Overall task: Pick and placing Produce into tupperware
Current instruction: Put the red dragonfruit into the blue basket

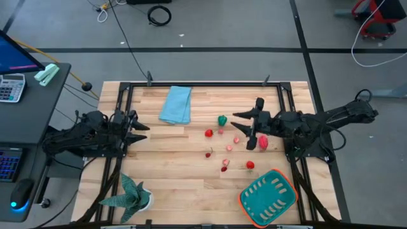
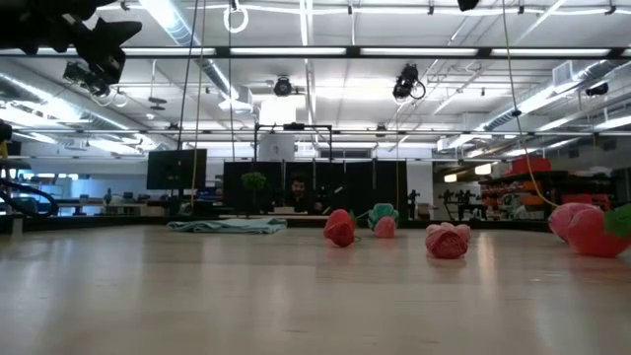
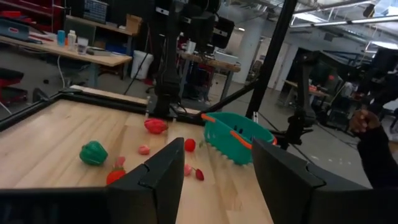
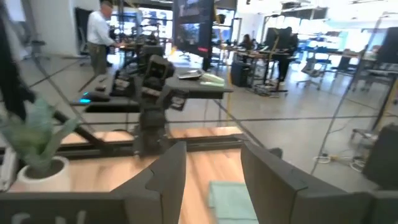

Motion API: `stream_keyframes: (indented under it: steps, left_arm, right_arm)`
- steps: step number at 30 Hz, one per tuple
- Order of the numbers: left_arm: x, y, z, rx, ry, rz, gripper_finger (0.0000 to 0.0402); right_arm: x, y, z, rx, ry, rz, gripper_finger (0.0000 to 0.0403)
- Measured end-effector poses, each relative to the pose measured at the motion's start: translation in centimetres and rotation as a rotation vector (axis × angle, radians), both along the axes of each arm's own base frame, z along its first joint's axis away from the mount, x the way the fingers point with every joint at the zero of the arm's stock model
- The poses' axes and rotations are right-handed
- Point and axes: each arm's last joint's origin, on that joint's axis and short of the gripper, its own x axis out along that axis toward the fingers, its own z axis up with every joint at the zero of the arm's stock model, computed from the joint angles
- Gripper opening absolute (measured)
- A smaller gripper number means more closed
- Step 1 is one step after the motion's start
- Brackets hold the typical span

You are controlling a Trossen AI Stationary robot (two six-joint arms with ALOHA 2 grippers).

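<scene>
The produce lies loose on the wooden table: a green piece (image 1: 222, 119), small red and pink pieces (image 1: 208, 133) (image 1: 229, 147) (image 1: 250, 165), and a larger pink one (image 1: 262, 142). In the left wrist view the green piece (image 3: 93, 152) and a red piece (image 3: 189, 145) show. The teal, orange-rimmed tupperware (image 1: 268, 197) (image 3: 235, 138) rests on the table near its near right corner. My right gripper (image 1: 244, 124) (image 4: 211, 180) is open, held level above the produce and pointing left. At the table's left side, my left gripper (image 1: 137, 130) (image 3: 217, 180) is open and points right.
A light blue folded cloth (image 1: 176, 104) lies by the far edge. A green star-shaped plant in a white pot (image 1: 130, 194) (image 4: 31, 143) stands at the near left corner. A black frame (image 1: 210, 84) borders the table. Bare wood lies between the left gripper and the produce.
</scene>
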Motion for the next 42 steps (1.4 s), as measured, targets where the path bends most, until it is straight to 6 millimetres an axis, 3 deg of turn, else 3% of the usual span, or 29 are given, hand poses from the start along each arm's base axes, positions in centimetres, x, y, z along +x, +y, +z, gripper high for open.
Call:
stream_keyframes:
  steps: [10, 18, 23, 27, 35, 42]
  left_arm:
    - [0.0, 0.0, -0.1, 0.002, 0.011, 0.0, 0.0193]
    - [0.0, 0.0, 0.3, 0.129, -0.041, 0.011, 0.0194]
    - [0.0, 0.0, 0.3, 0.089, -0.038, 0.007, 0.0196]
    - [0.0, 0.0, 0.4, 0.043, -0.044, 0.007, 0.0191]
    - [-0.5, 0.0, 2.6, 0.098, -0.284, 0.033, 0.0196]
    - [-0.6, 0.0, 2.8, 0.095, -0.305, 0.032, 0.0191]
  right_arm:
    - [0.6, -2.4, -0.2, 0.08, -0.013, -0.001, 0.0162]
    - [0.5, -2.6, -0.1, 0.333, -0.084, -0.01, 0.0162]
    - [0.7, -2.1, -0.3, 0.495, -0.113, 0.007, 0.0162]
    - [1.6, -1.3, -1.2, 0.494, -0.068, 0.029, 0.0162]
    - [2.3, -1.2, -1.6, 0.486, -0.06, 0.028, 0.0162]
    - [2.3, -1.2, -1.5, 0.377, -0.039, 0.032, 0.0162]
